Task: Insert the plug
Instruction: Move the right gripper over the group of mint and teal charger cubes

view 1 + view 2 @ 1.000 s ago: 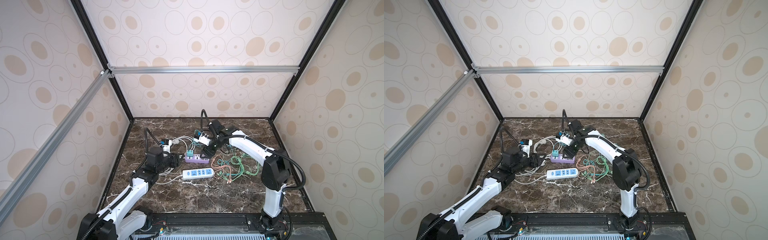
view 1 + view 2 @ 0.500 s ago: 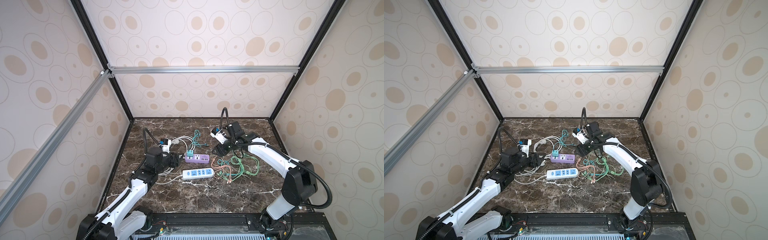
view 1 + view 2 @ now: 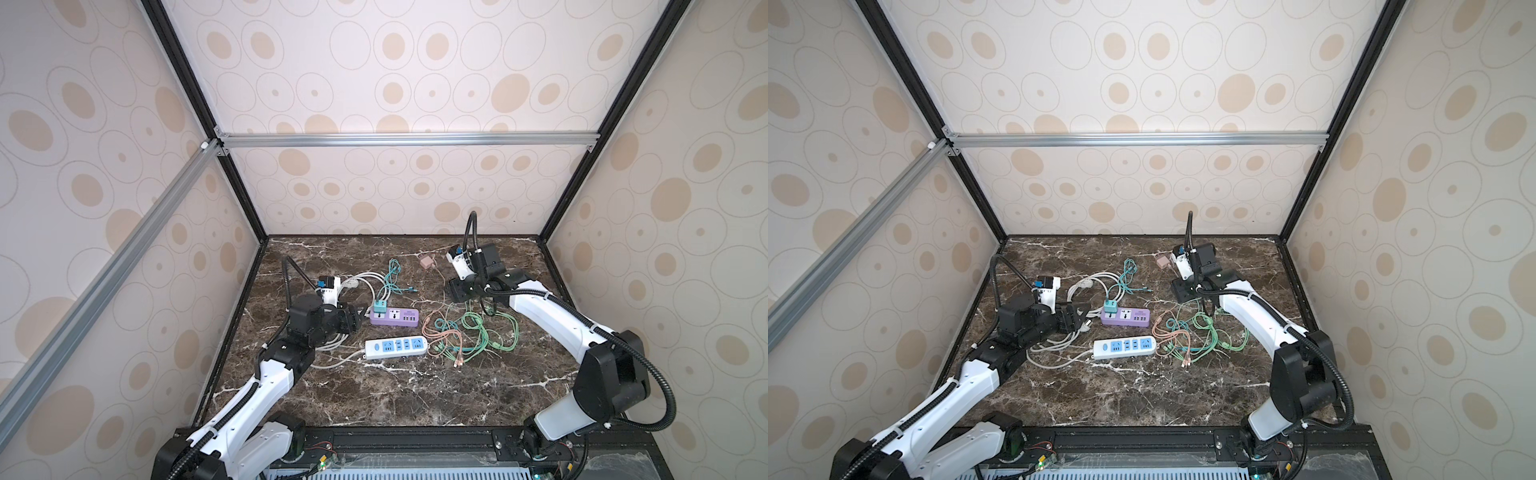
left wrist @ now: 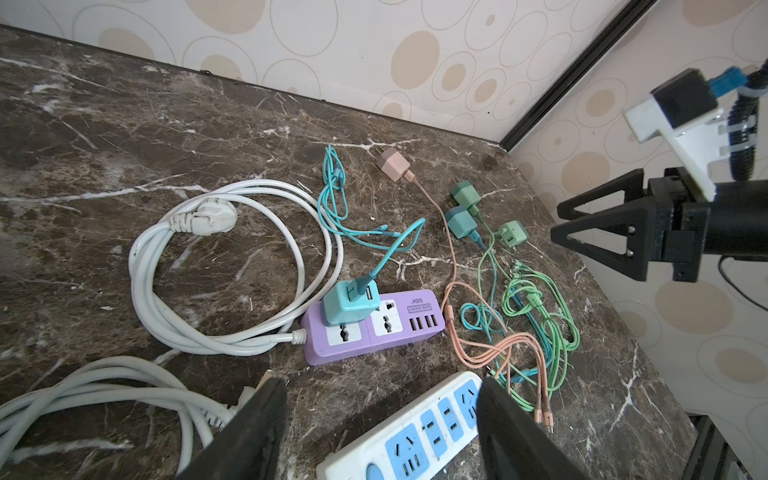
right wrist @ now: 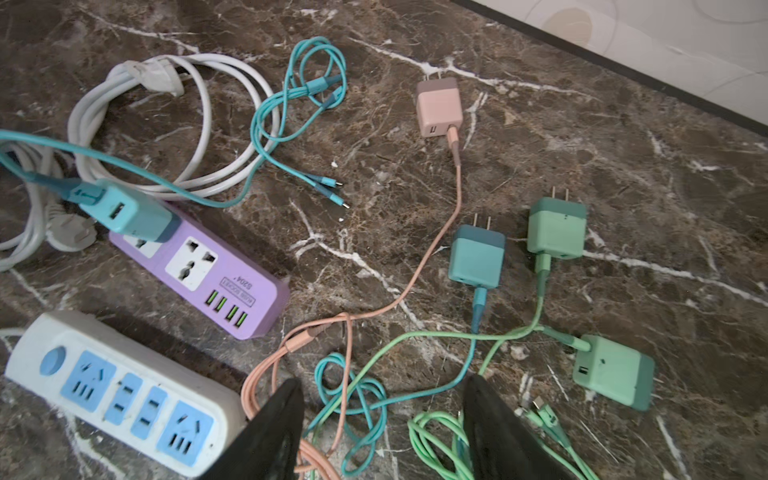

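Right wrist view: right tool [image 5: 380, 378] gapes empty; left tool [image 4: 380, 378] too.
Tangled cables [image 5: 478, 309] could snag a lifted loose teal plug [image 5: 476, 257].

High top views overlook the counter [image 3: 395, 399]; close wrist views, behind left end effector [image 4: 380, 386] and right end effector [image 5: 380, 380], share the purple strip [image 4: 399, 340]

**A:** so what's actually plugged in?

**B:** teal plug [image 4: 351, 301] stands upright in the purple power strip [image 4: 353, 351]'s end socket, looks fully seated I think. Pink plug [image 5: 439, 109], second teal plug [image 5: 476, 257] and two green plugs [image 5: 557, 228] lie loose on the worktop [image 5: 623, 124], apart from the strip.
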Tool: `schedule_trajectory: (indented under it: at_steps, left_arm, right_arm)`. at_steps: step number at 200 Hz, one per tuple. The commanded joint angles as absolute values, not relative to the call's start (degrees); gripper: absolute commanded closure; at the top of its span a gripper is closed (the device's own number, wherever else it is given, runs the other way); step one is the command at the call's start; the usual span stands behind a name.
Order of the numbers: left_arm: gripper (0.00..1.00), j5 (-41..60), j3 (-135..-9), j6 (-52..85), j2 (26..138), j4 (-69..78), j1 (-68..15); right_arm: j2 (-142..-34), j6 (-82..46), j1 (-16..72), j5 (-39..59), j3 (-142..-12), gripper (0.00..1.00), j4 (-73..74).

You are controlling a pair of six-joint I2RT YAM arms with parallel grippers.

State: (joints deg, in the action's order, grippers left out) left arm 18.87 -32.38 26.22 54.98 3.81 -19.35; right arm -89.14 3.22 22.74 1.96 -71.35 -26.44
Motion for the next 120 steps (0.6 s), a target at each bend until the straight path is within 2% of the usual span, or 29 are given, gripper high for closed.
schedule_trajectory:
  at_steps: [1,120]
  left_arm:
    - [0.27,17.86,-32.42,25.85,53.68,4.76,-19.51]
    - [0.22,15.85,-32.77,25.31,50.22,1.80,-19.37]
  right_arm:
    - [-90.44,1.41,22.38,-2.61,-72.07,0.36,-25.55]
    - [-89.19,-8.68,14.28,-6.52,-68.58,0.36,-23.90]
